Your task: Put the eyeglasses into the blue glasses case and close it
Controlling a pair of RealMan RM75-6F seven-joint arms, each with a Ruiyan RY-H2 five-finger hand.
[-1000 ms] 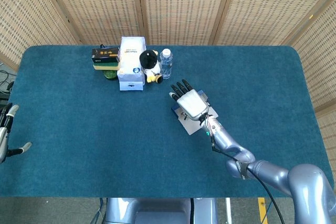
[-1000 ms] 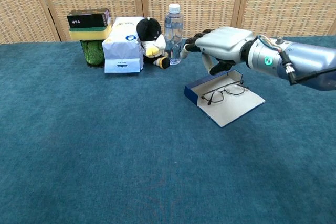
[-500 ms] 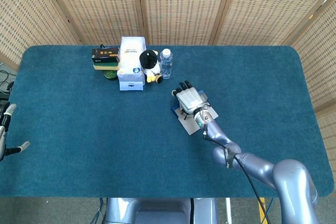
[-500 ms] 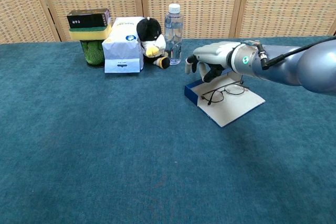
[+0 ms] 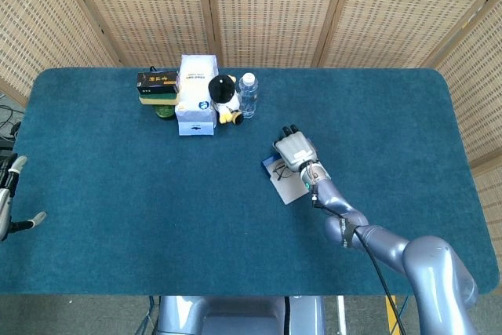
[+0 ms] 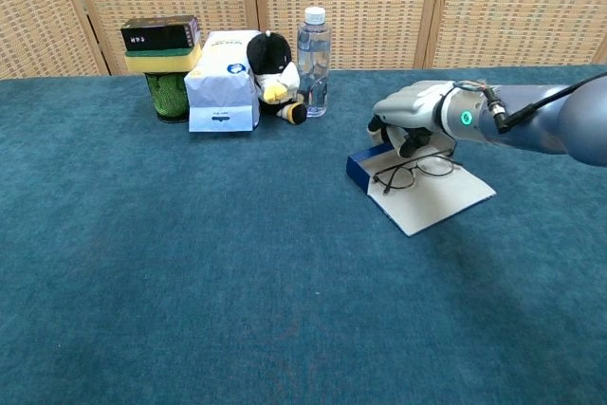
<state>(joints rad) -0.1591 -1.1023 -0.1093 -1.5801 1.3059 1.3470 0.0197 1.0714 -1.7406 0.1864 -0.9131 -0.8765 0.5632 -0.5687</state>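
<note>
Woven cane screens (image 5: pixel 267 5) behind, teal table (image 5: pixel 118 194) below, with broad bare cloth in front and to both sides. Near the far edge, in one tight cluster: green cup (image 6: pixel 171 94) topped with a yellow and a black box (image 6: pixel 159 33), white tissue box (image 6: pixel 224 82), penguin plush (image 6: pixel 272 65), water bottle (image 6: pixel 314 48). Right of centre, blue glasses case (image 6: pixel 422 192) lying open, pale lid flat on the cloth. Inside, thin wire-rimmed eyeglasses (image 6: pixel 414 172). Right hand (image 6: pixel 415 113) curled over the case's far edge, fingers bent down; cannot tell whether touching. Left hand (image 5: pixel 11 198) at the left border, fingers apart, holding nothing.
</note>
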